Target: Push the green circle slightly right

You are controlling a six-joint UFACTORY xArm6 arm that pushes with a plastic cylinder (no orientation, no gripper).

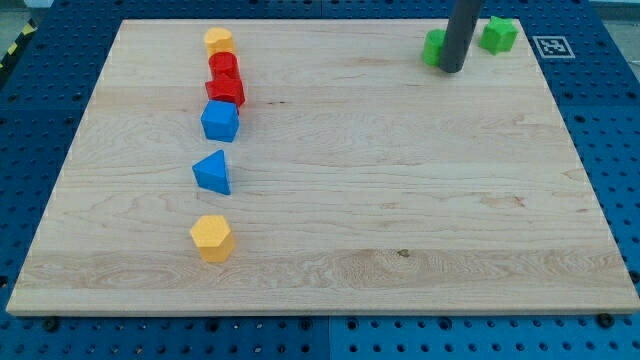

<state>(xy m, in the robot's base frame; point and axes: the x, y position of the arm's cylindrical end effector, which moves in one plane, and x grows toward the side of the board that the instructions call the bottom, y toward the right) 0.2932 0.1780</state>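
My tip [452, 69] against the part-hidden green block [434, 47], perhaps touching.

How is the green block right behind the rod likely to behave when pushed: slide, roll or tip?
The green block looks low and flat-based, so it should slide rather than roll or tip. The wooden board looks smooth, so little resistance seems likely. My tip overlaps its right side and partly hides it, so an off-centre push may turn it.
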